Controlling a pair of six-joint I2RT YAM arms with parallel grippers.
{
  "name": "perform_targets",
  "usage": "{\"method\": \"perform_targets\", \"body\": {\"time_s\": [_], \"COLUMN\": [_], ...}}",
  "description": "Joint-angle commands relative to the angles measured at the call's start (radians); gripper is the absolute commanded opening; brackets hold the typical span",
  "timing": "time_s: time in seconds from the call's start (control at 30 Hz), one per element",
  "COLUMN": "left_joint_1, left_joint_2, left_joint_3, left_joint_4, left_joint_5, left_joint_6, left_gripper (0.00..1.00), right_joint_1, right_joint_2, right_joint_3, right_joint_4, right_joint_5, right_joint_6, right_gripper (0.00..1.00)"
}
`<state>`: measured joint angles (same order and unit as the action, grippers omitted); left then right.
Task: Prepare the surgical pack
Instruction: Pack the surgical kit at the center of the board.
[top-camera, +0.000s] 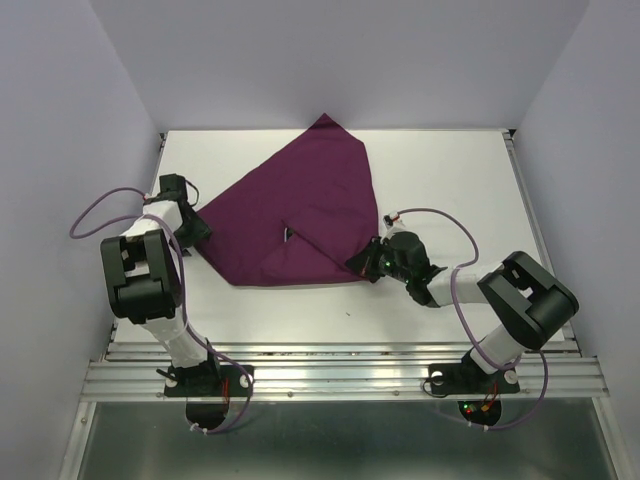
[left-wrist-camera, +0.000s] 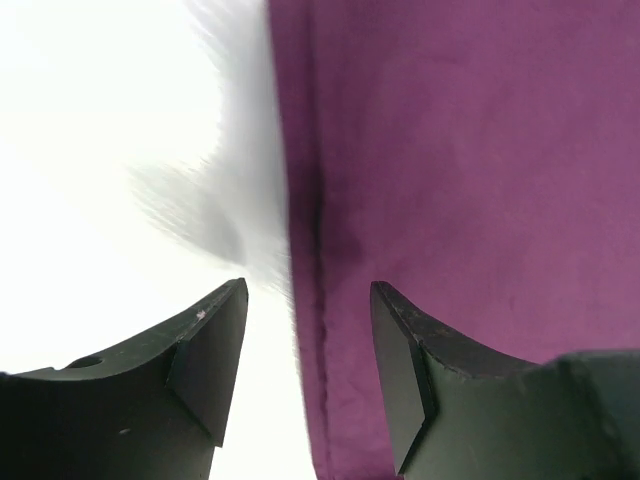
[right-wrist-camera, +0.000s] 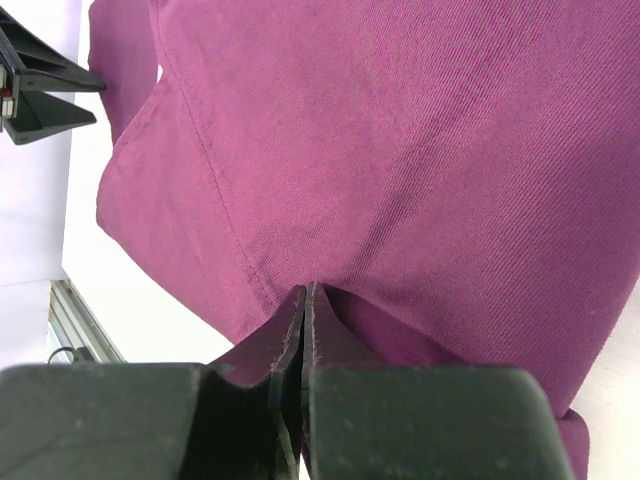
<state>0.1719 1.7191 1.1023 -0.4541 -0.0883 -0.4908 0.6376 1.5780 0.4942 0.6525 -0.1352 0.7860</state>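
Observation:
The surgical pack shows as a dark purple cloth (top-camera: 295, 205) folded over itself on the white table (top-camera: 450, 190), one corner pointing to the back. Whatever lies under the folds is hidden. My left gripper (top-camera: 203, 228) is at the cloth's left corner. In the left wrist view that gripper (left-wrist-camera: 308, 300) stands open, and the hemmed edge of the cloth (left-wrist-camera: 460, 150) runs between its fingers without being clamped. My right gripper (top-camera: 363, 264) is at the cloth's near right corner. In the right wrist view it (right-wrist-camera: 305, 292) is shut, pinching a raised fold of the cloth (right-wrist-camera: 400, 130).
A metal rail (top-camera: 340, 375) runs along the table's near edge by the arm bases. Lilac walls (top-camera: 60, 120) close in the left, right and back. The left gripper's fingers (right-wrist-camera: 40, 95) show at the top left of the right wrist view.

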Motion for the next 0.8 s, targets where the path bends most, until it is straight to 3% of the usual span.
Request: {"method": "perform_targets", "body": {"time_s": [0.0, 0.33, 0.63, 0.77], "left_joint_1": [0.035, 0.054, 0.052, 0.044], "left_joint_2": [0.02, 0.169, 0.155, 0.116], "left_joint_3": [0.042, 0.145, 0.185, 0.191], "left_joint_4": [0.0, 0.032, 0.035, 0.035], "left_joint_5": [-0.077, -0.01, -0.001, 0.025], "left_joint_6": [-0.005, 0.024, 0.055, 0.069], "left_gripper": [0.63, 0.58, 0.0, 0.0], "right_joint_1": [0.014, 0.014, 0.014, 0.014], "right_joint_2": [0.005, -0.018, -0.047, -0.072], "right_joint_3": [-0.017, -0.009, 0.0, 0.006], "right_joint_4": [-0.043, -0.073, -0.111, -0.139], "right_joint_5": [0.0, 0.0, 0.012, 0.02], "right_joint_6": [-0.022, -0.022, -0.03, -0.031], "right_gripper": [0.01, 0.01, 0.01, 0.01]}}
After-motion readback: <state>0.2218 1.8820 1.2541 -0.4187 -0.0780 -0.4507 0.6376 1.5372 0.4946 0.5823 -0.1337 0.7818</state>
